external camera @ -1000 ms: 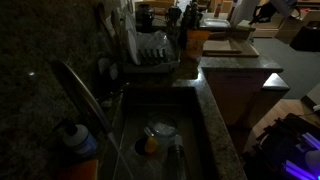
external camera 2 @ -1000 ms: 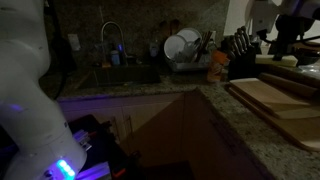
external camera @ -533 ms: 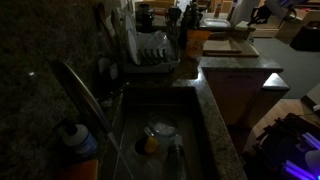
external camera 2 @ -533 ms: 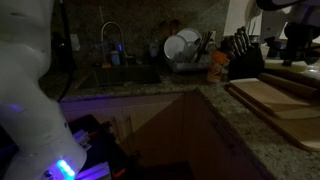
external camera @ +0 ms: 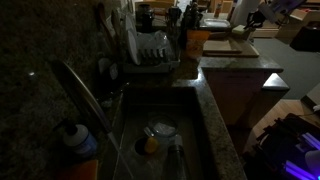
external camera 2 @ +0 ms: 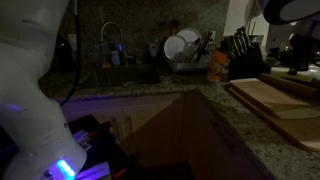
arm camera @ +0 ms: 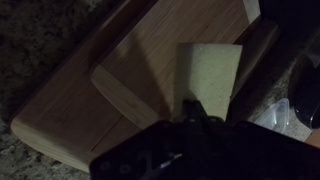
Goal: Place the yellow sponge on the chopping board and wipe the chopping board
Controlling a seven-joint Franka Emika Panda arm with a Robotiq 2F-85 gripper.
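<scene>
Gripper [arm camera: 200,112] was pinched shut on the yellow sponge [arm camera: 208,70]. The sponge's long axis ran straight out from the jaws, over the chopping board [arm camera: 75,112] near one end.

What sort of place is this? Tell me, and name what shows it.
Most likely a home kitchen: a sink with a faucet, a dish rack holding plates, and a knife block on a granite countertop.

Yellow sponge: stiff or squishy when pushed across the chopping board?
Probably squishy: the yellow sponge looks like a small foam block, gripped by one edge, so it may fold. Likely light, being small. The chopping board looks smooth, so it should slide.
</scene>
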